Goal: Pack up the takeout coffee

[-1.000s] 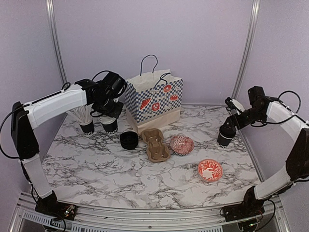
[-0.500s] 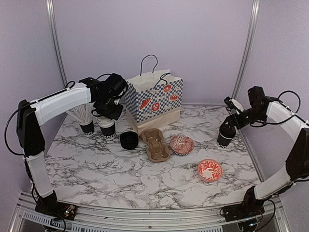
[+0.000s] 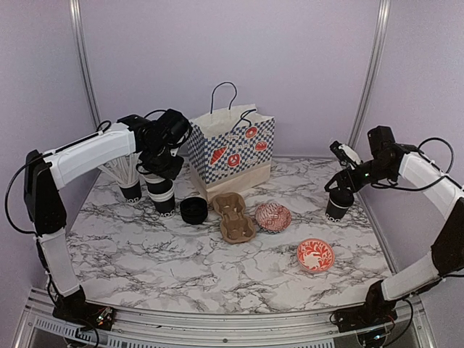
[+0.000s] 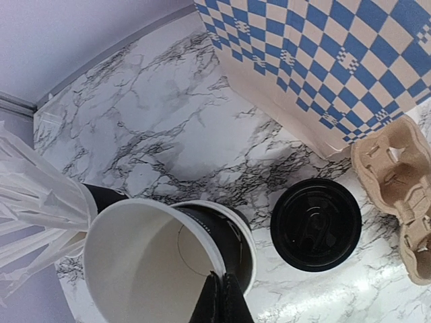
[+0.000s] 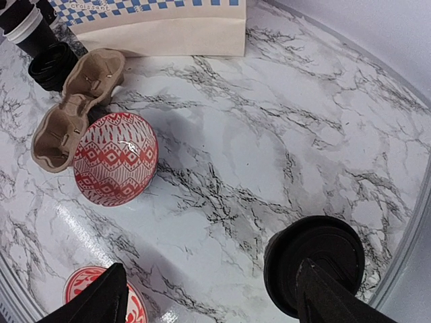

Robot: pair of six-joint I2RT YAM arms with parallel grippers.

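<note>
My left gripper is shut on the rim of an open black coffee cup with a white inside. That cup sits tilted in a second black cup below it. From above, this pair stands left of the bag, under the left gripper. A black lid lies on the marble beside them. A lidded black coffee cup stands at the far right. My right gripper hangs open just above it. One finger overlaps the lid and the other finger is far to the left.
A blue-checked paper bag stands at the back centre. In front of it lies a cardboard cup carrier. Two red-patterned bowls sit to its right. A black cup of white straws stands left of the held cup.
The left gripper has carried the pinched cup a little toward the front, and it now stands higher in the cup below. The right gripper has drifted slightly left above the lidded cup.
</note>
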